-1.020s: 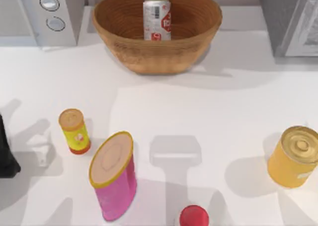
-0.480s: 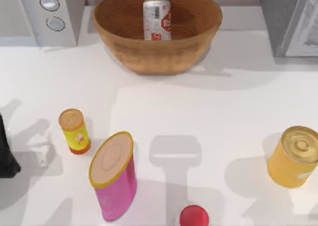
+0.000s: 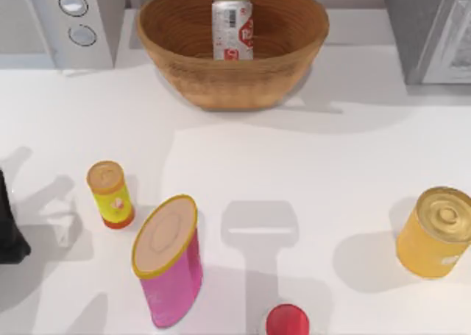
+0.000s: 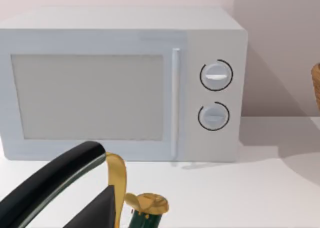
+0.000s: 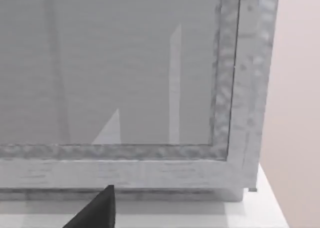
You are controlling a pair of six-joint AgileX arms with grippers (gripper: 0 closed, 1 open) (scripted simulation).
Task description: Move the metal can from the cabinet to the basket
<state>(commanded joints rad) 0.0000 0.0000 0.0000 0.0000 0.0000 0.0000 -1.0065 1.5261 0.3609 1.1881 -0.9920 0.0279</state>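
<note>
1. Silver-white metal can (image 3: 232, 27): slim, with red label marks and a barcode, standing upright inside the basket, near its back wall and about centred.
2. Ribbed brown wicker basket (image 3: 221, 81): large oval bowl at the back middle of the white surface (image 3: 294, 166), between the microwave and the cabinet. A sliver of its rim shows at the edge of the left wrist view (image 4: 316, 85).
3. Grey cabinet (image 3: 427, 29): back right corner, with a lighter framed door panel. The right wrist view faces this door (image 5: 125, 77) at close range, the frame running along its lower and side edges.
4. White microwave (image 3: 62, 22): back left corner, two round knobs on its front. The left wrist view faces it squarely (image 4: 120, 82).
5. Small yellow tube (image 3: 111, 195): orange lid, upright, left of centre, just beside the pink canister.
6. Pink canister (image 3: 169, 258): yellow-rimmed, tan lid, leaning, near the front edge.
7. Red round cap (image 3: 287, 322): at the front edge, centre.
8. Golden-yellow tin (image 3: 436, 232): squat, upright, at the right side.
9. Left arm: a dark part (image 3: 9, 228) at the left edge of the surface. The left claw (image 4: 75, 193) shows as a dark tip low in its wrist view; I cannot tell whether its fingers are apart or together.
10. Right claw (image 5: 97, 210): one dark tip in front of the cabinet door; its fingers' state cannot be told.
</note>
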